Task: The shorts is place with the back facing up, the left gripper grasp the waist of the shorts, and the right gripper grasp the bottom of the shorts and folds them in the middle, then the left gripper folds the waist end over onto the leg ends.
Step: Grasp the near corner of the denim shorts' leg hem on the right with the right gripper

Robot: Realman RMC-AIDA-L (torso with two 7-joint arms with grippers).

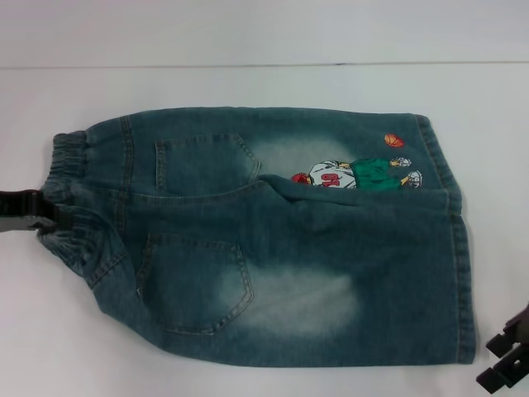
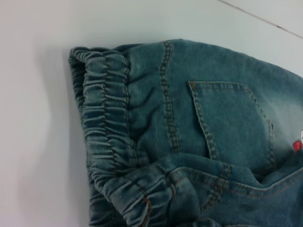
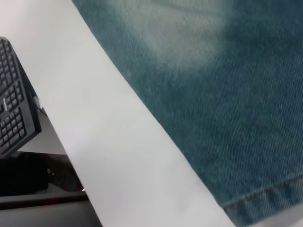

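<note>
Your left gripper (image 1: 41, 217) sits at the shorts (image 1: 273, 240) waistband (image 1: 70, 194), jaws closed on the cloth; a shallow pinch could slip mid-fold.

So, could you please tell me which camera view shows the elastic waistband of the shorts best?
The left wrist view: the gathered waistband shows large in the frame, ruffles and stitching plain. The head view shows the waistband at the shorts' left end, partly behind the left hand. The right wrist view shows only leg denim and hem.

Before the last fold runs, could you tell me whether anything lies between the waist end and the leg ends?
Nothing visible does. The shorts lie spread out on the white table, embroidered denim from waistband to leg hems. The left gripper is at the waistband; the right gripper sits off the hem corner.
</note>
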